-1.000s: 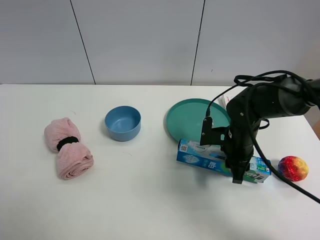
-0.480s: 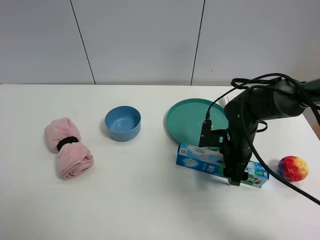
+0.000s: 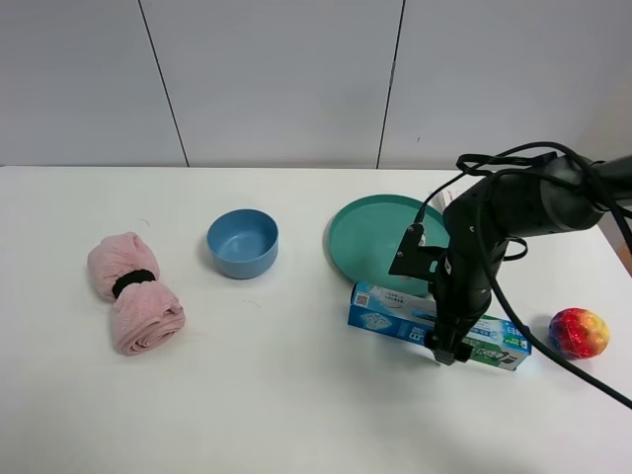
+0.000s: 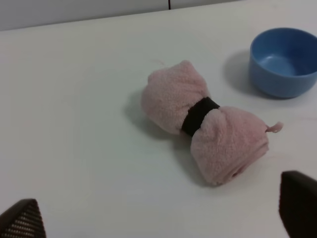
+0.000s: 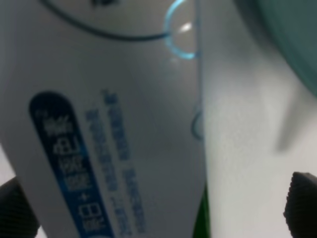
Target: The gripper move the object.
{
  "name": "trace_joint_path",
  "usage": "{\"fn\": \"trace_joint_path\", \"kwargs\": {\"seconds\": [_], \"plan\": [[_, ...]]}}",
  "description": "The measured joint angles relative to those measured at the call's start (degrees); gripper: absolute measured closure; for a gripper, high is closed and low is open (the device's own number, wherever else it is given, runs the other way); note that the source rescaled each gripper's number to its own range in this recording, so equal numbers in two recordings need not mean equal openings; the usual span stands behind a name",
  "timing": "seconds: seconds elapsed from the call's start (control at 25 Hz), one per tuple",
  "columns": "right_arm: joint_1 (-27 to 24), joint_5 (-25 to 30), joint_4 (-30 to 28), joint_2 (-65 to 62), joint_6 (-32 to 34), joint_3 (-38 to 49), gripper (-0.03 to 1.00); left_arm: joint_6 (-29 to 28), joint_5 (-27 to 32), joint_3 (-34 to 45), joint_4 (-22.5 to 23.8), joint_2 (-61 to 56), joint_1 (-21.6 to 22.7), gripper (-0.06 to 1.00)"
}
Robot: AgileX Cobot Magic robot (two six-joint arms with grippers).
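Overhead, your right gripper (image 3: 448, 348) is down on the toothpaste box (image 3: 390, 311), crossing it toward its green end. The box lies flat on the white table (image 3: 296, 415), just beside the near rim of the teal plate (image 3: 370, 237). A multicoloured ball (image 3: 579, 332) sits near the green end. The blue bowl (image 3: 242, 243) stands left of the plate, and a pink rolled towel (image 3: 133, 293) lies well apart at the far left. From this height you cannot tell how wide the claw stands.

Through the left wrist camera, your left gripper (image 4: 158, 218) hangs above bare table with its fingertips (image 4: 20, 223) spread wide and nothing between them. The pink towel (image 4: 205, 124), cinched by a black band, lies ahead, and the blue bowl (image 4: 285, 62) is beyond it.

Through the right wrist camera, the right gripper (image 5: 158, 208) straddles the box (image 5: 114, 148), whose blue-and-white print fills most of the view. Its fingertips (image 5: 302, 203) are spread wide. One sits at the box's edge; the other is clear of it, with a strip of table between. The plate (image 5: 292, 39) shows blurred at one corner.
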Motion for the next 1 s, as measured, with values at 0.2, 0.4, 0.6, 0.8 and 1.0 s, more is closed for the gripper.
{"fn": "trace_joint_path", "kwargs": {"seconds": [0.2, 0.4, 0.6, 0.8, 1.0], "plan": [[0.25, -1.50, 0.29, -3.19, 2.91, 0.00, -0.03, 0.00, 0.00, 0.00, 0.00, 0.00, 0.00, -0.06], [0.25, -2.01, 1.67, -10.11, 5.91, 0.00, -0.03, 0.00, 0.00, 0.00, 0.00, 0.00, 0.00, -0.06], [0.25, -3.24, 6.10, -17.59, 9.31, 0.00, -0.03, 0.00, 0.00, 0.00, 0.00, 0.00, 0.00, -0.06], [0.25, -5.62, 10.68, -25.52, 11.22, 0.00, -0.03, 0.00, 0.00, 0.00, 0.00, 0.00, 0.00, -0.06], [-1.08, -6.75, 10.91, -33.38, 13.44, 0.00, -0.03, 0.00, 0.00, 0.00, 0.00, 0.00, 0.00, -0.06]]}}
